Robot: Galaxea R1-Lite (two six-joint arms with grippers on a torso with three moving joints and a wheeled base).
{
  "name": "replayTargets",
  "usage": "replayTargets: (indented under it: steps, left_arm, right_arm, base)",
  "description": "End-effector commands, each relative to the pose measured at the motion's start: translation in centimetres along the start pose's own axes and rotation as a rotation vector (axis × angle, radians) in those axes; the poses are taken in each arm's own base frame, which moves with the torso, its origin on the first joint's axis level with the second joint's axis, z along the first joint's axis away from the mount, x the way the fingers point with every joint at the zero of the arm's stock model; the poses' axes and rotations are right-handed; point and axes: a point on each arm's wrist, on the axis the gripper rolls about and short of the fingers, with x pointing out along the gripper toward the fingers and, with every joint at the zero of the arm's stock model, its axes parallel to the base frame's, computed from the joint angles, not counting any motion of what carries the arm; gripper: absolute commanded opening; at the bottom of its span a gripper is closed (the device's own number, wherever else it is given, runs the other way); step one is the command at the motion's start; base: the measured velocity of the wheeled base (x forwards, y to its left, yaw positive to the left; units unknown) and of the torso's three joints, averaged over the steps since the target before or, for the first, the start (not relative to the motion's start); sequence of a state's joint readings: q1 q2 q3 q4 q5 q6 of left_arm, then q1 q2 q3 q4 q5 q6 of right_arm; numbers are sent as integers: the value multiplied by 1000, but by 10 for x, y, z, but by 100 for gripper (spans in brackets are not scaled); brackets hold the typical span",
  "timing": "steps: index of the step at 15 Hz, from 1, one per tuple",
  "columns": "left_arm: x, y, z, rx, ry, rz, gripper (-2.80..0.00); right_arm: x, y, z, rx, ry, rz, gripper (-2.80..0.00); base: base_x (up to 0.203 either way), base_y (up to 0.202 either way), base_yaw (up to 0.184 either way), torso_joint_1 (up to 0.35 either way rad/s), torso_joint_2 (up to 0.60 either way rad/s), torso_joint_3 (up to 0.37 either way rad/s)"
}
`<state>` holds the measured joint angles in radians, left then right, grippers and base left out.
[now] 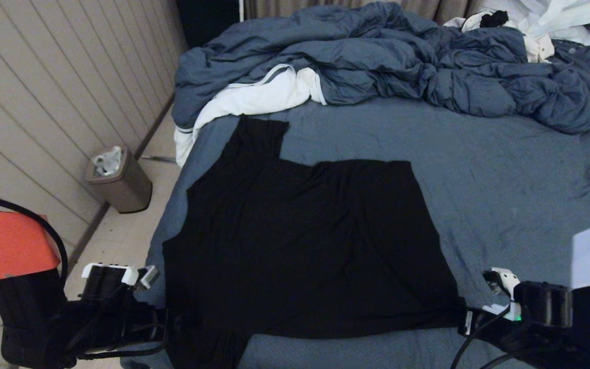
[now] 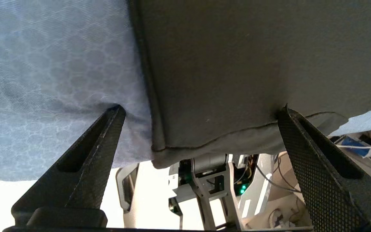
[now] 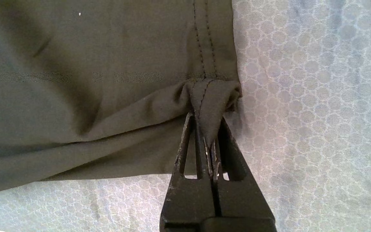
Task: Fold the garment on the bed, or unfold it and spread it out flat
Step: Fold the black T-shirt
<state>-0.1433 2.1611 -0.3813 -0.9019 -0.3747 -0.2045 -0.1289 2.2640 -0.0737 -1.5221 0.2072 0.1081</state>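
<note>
A: The black soft-knit short-sleeved T-shirt (image 1: 300,246) lay spread plain face up on the wide slate-blue bed (image 1: 505,195), well short of the puffy blue-grey duvet (image 1: 402,66) heaped at the far end. No print showed.

B: And the right gripper (image 3: 208,135) had its jaws clamped tight on a stitched hem corner of that shirt, on the side of the shirt farthest from the duvet.

A: The left gripper (image 2: 201,109) was another story, jaws spread wide and straddling the shirt's opposite near corner where it hung over the bed's edge, one finger (image 2: 85,161) against the sheet, nothing pinched.

B: So, my call: the step in hand was taking that second corner. To do it well, I'd say push the jaws over the hem seam before closing, catch shirt only, not sheet, then pull level with the right side so the hem tightened evenly.

A: Head count?

B: One shirt, one bed, one duvet, two grippers. Beside the duvet one white cloth with a grey stripe (image 1: 254,97), and down on the floor beyond the shirt's left side, one small brown bin (image 1: 121,179).
</note>
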Motion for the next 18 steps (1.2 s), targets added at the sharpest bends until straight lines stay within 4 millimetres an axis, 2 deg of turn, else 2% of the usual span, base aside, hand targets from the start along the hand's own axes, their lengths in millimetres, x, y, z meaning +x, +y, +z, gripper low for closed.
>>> replayTargets:
  steps: [1, 6, 12, 15, 18]
  left_arm:
    - [1, -2, 0, 8, -3, -11, -280]
    - [-4, -4, -2, 13, -10, 1, -280]
    - [-14, -4, -20, 8, 19, 7, -280]
    - [-20, -5, -23, 11, 11, 5, -280]
    - [-31, -8, -31, 9, 26, 8, -280]
  right_arm:
    - [1, 0, 4, -7, -44, 4, -280]
    - [1, 0, 5, -9, -45, 5, -280]
    - [4, -1, 4, -8, -40, 7, -280]
    - [4, -4, 3, -1, -40, 1, -280]
    - [-1, -4, -4, 9, 1, -3, -280]
  base:
    - [0, 0, 0, 0, 0, 0]
    - [0, 0, 0, 0, 0, 0]
    - [0, 0, 0, 0, 0, 0]
    - [0, 0, 0, 0, 0, 0]
    - [0, 0, 0, 0, 0, 0]
